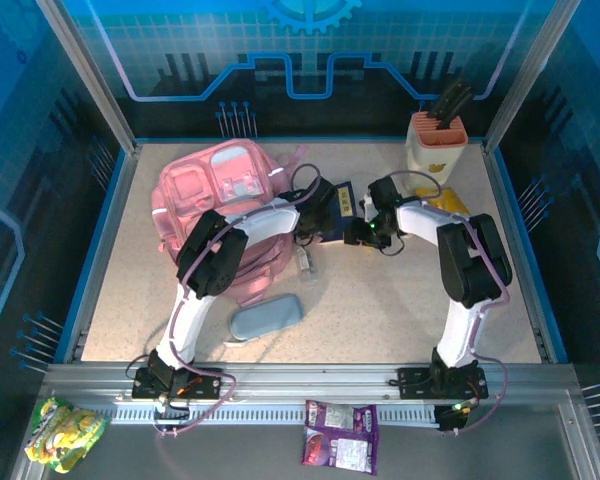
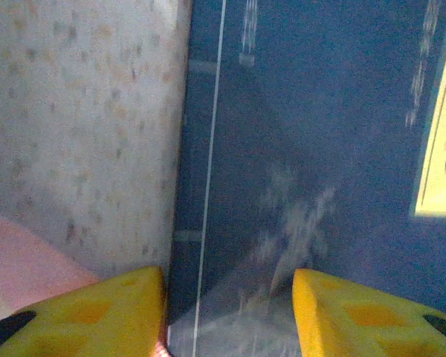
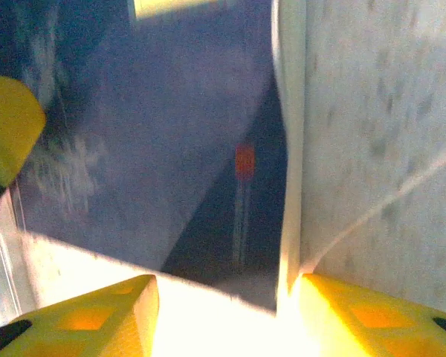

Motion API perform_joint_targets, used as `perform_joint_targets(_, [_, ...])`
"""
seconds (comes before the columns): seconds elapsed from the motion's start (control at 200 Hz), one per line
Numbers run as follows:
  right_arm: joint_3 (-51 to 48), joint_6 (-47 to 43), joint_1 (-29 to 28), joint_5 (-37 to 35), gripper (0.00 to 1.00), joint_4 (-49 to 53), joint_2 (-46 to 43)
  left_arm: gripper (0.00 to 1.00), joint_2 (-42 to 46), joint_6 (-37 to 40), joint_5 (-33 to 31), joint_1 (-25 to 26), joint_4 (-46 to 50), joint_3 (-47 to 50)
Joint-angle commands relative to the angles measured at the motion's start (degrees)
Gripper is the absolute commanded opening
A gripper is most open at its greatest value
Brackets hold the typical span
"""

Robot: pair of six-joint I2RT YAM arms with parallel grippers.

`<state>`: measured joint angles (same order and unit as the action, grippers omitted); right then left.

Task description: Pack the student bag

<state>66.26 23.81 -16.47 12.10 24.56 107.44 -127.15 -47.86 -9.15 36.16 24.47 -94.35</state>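
Left claw (image 2: 230, 312) and right claw (image 3: 227, 312), both half open, are hovering over the blue book (image 2: 305, 149) by the student bag (image 1: 220, 185), probably needing a grip next

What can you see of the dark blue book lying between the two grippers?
It is a thin dark blue book with a smooth, slightly glossy cover, a fine pale line near one edge and a yellow label. Its pale page edge shows in the right wrist view. It seems to lie flat on the speckled table, just right of the student bag, with the left gripper and right gripper open over it.
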Motion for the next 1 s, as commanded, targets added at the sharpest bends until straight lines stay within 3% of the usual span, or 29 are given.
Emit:
perform_joint_targets(0.0, [-5.9,0.7,-0.9,2.2,0.53,0.0,-6.1,0.5,4.3,-0.5,5.4,2.2,-0.9,6.9])
perform_joint_targets(0.095, [-12.2,0.7,-1.3,2.7,0.53,-1.5,-10.7,0.48,6.7,-1.6,8.3,3.2,-5.7,12.3])
perform_joint_targets(0.3, [-14.4,0.8,0.0,0.1,0.56,-2.0,-15.5,0.5,9.6,-1.5,3.2,4.3,-4.5,14.5])
perform_joint_targets(0.525, [-3.8,-0.1,0.7,0.1,0.6,-1.2,-7.9,0.56,9.8,0.0,-4.6,3.4,-1.2,10.3])
perform_joint_targets(0.675, [2.6,0.1,0.8,-0.6,0.62,-0.7,-2.0,0.58,7.8,0.3,-3.0,1.3,-4.1,8.1])
perform_joint_targets(0.996, [11.5,-0.5,0.9,-4.4,0.61,3.2,6.5,0.59,-0.6,-0.1,0.1,-1.6,-0.7,-2.0])
